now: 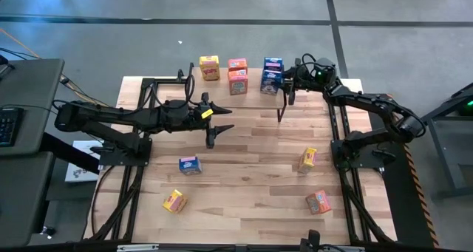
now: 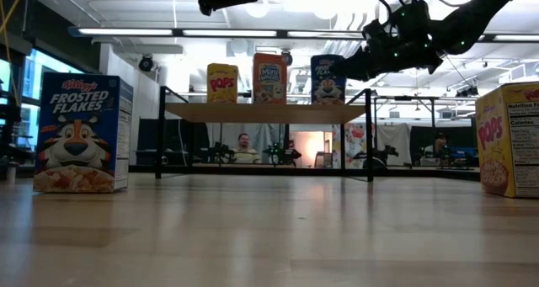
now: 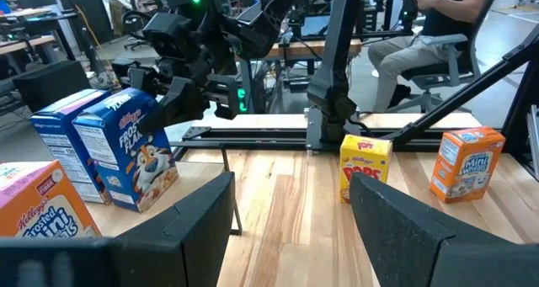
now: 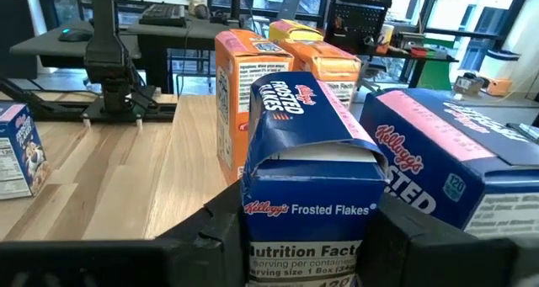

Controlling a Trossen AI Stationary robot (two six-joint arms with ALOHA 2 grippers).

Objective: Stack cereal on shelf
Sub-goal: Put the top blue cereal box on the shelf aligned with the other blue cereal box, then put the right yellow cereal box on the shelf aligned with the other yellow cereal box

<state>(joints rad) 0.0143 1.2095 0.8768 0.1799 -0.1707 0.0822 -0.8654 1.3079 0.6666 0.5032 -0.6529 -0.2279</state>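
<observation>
up top, right tool (image 4: 307, 228) grips blue cereal box (image 4: 307, 178); left tool (image 1: 219, 124) open

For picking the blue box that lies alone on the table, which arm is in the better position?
Left, probably. The left gripper is open and nearest the blue box; the right gripper is far off, up at the shelf.

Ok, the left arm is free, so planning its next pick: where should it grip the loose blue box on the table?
Probably the upper half of the blue box, coming straight down with the open left gripper. It stands upright with nothing beside it, and its front-to-back depth is the narrow span, so close on front and back. The right gripper is at the shelf.
</observation>
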